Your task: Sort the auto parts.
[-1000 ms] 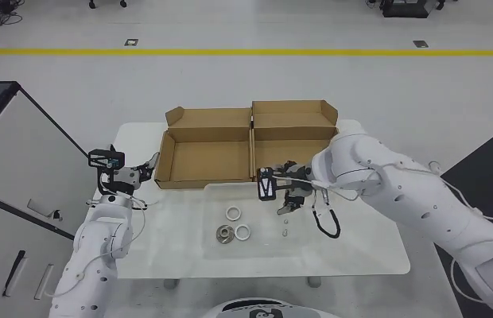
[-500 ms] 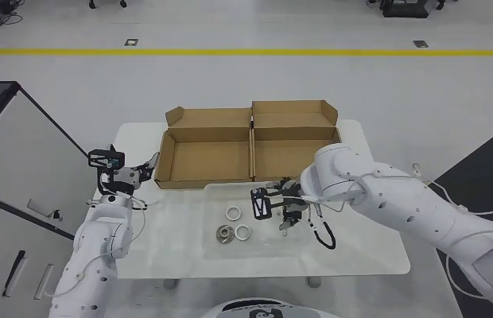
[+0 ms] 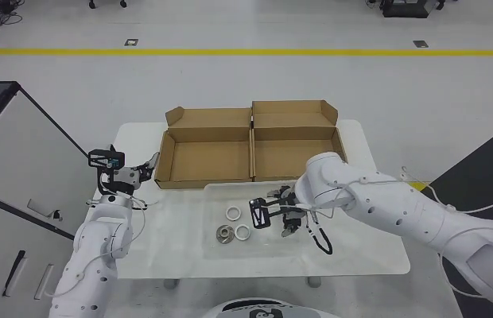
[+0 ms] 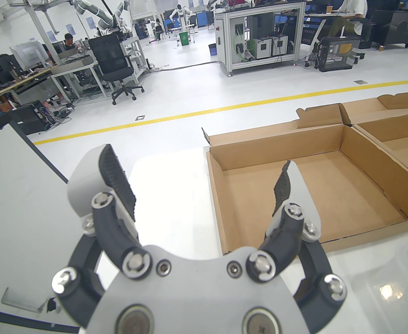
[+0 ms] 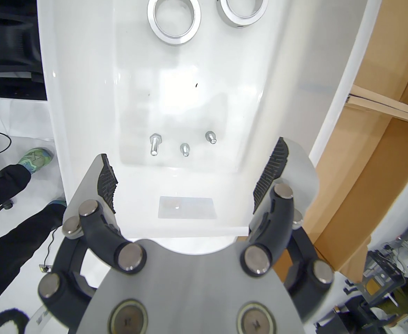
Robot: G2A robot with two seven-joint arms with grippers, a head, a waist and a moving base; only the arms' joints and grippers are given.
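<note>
- White table (image 3: 374, 253); carries the two boxes at its far side and the clear tray nearer the robot
- Left cardboard box (image 3: 205, 159) and right cardboard box (image 3: 288, 156); side by side, touching, lids folded back, both bare inside
- Clear tray (image 5: 204, 105); lies just in front of the boxes and holds all the loose metal parts
- Right gripper (image 5: 193, 156); hangs over the tray's right end, above the bolts; jaws spread wide with nothing between them
- Left gripper (image 4: 197, 159); sits at the table's left edge, just beside the left box's near corner; jaws wide apart, nothing held
- Flanged metal disc (image 3: 224, 234); flat in the tray's left part
- Two silver rings; one (image 5: 173, 39) just beside the disc, the other (image 5: 237, 22) nearer the boxes, slightly apart from the first
- Three small bolts (image 5: 154, 144), (image 5: 185, 149), (image 5: 211, 137); in a loose row in the tray, well apart from the rings, none touching another
</note>
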